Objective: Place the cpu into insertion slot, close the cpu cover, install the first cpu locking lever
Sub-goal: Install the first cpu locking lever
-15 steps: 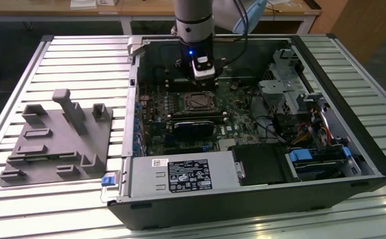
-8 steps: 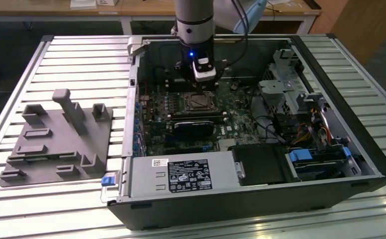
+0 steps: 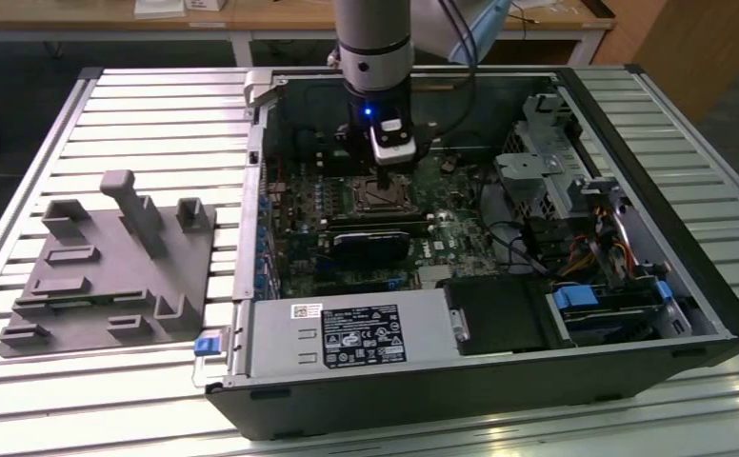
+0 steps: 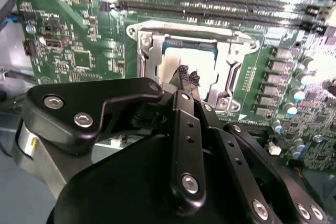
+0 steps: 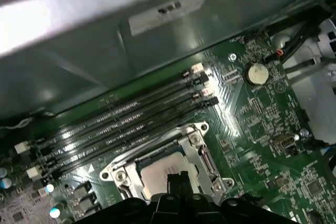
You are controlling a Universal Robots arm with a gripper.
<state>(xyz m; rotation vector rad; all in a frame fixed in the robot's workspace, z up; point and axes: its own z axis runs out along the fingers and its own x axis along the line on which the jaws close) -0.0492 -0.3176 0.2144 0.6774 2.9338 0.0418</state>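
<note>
Over the open computer case: the gripper (image 3: 387, 174) is seen in the exterior view, hanging from the arm directly above the insertion slot (image 3: 383, 194) on the motherboard (image 3: 465, 243).
Jaws: the fingertips (image 4: 184, 73) are seen drawn close together in the second wrist view, nothing visibly held between them; they stand just over the cpu face, and contact cannot be told.
Cpu: the cpu (image 5: 157, 172) is seated flat in the socket in both wrist views, its pale metal face showing through the frame; also marked in the second wrist view at (image 4: 170, 62).
Cpu cover: the cpu cover (image 5: 195, 157) is seen lying down around the chip, its cut-out centre framing the face; the same frame is marked at (image 4: 224, 56).
Locking lever: a thin metal lever (image 4: 181, 25) is seen running along one edge of the frame; whether it is latched cannot be told.
Memory slots: long black memory slots (image 5: 131, 116) are set just beside the socket, parallel to one of its edges.
Coin cell: a round battery (image 5: 256, 73) is seated on the board, well apart from the socket.
Case: the computer case (image 3: 471, 381) is laid on its side on the slatted surface (image 3: 153, 124).
Fixture: a grey moulded fixture block (image 3: 109, 276) is set on the surface toward the exterior view's left, apart from the case.
</note>
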